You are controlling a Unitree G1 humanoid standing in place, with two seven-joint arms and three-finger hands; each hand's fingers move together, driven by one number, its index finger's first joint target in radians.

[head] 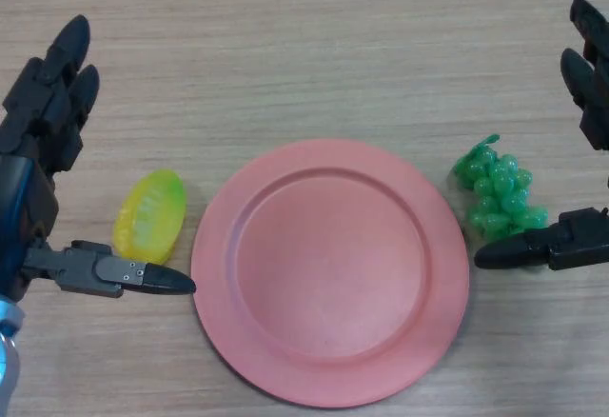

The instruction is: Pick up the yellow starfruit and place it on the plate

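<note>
Our left hand (43, 141) hangs open near the desk's left edge, fingers straight and pointing away from us, thumb stretched toward the plate (228, 246). The yellow starfruit (149, 214) lies on the desk in the gap between fingers and thumb, apart from both, just left of the plate's rim. To grip well, we should lower the hand so fingers and thumb bracket the fruit across its narrow width, then close gently; its ridged, rounded form may roll. The thumb tip sits close to the rim, so we should avoid nudging it. Our right hand (585, 150) rests open at the desk's right edge beside the green grapes (500, 193).
</note>
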